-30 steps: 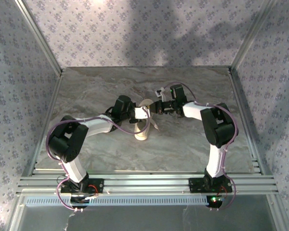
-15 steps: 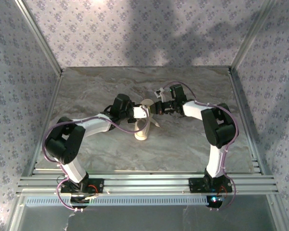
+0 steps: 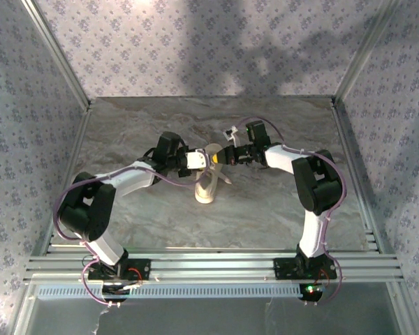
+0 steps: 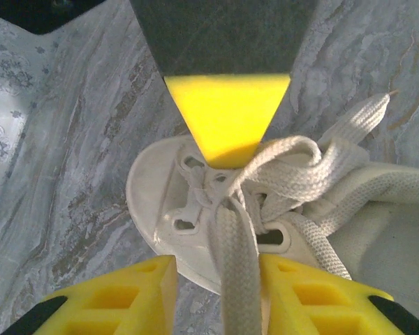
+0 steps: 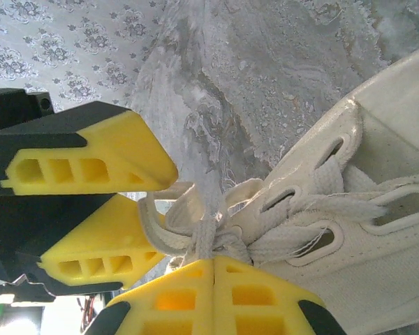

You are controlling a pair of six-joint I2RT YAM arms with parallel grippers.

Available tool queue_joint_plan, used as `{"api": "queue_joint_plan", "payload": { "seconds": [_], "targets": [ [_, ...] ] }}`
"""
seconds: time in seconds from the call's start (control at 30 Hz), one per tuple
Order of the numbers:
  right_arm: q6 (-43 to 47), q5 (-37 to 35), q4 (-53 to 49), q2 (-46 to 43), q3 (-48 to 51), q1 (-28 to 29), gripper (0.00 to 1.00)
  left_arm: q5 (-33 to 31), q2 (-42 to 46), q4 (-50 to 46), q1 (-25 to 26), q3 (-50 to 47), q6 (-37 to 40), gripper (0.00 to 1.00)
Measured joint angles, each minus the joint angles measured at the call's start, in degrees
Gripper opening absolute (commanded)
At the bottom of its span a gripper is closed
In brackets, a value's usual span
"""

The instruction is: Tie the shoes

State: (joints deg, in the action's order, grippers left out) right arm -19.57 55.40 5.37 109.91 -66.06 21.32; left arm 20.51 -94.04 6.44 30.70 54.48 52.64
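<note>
Marbled table (image 3: 126, 132), floral walls. Sneaker (image 3: 207, 188) sits mid-table, right under both grippers. Shoe looks light and will drag if yanked. Laces (image 4: 286, 157) are soft, flat and slippery, so pinch close to the knot. Right gripper (image 5: 213, 279) is clamped on the laces. Left gripper (image 4: 216, 293) has its fingers apart, a strand loose between them.

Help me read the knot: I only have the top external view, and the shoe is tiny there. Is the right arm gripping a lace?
Observer: Yes. In the right wrist view the right gripper has its jaws shut on a lace strand.
Operator: And the left?
Observer: The left gripper has its jaws apart in the left wrist view, a flat lace running between them.
Operator: Any loop yet?
Observer: One loop arches over the shoe; I cannot confirm a finished bow.
</note>
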Motion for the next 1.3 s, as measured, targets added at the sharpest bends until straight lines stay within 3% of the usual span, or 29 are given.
{"api": "queue_joint_plan", "payload": {
  "seconds": [0.57, 0.9, 1.2, 1.3],
  "targets": [
    [7.21, -4.22, -6.60, -2.32, -2.89, 2.58, 0.00, 1.11, 2.54, -2.43, 0.00, 1.20, 0.15, 0.42],
    [8.35, -5.07, -7.72, -2.58, -2.99, 2.60, 0.00, 0.39, 3.21, -2.43, 1.33, 1.29, 1.79, 0.37],
    [8.31, -5.25, -9.27, -2.58, -3.13, 2.21, 0.00, -3.96, -0.28, -1.29, 4.57, 1.31, 5.68, 0.34],
    [8.28, -5.22, -9.57, -2.58, -3.52, 2.01, 0.00, -4.81, -0.59, -0.81, 4.57, 1.31, 6.49, 0.27]
  ]
}}
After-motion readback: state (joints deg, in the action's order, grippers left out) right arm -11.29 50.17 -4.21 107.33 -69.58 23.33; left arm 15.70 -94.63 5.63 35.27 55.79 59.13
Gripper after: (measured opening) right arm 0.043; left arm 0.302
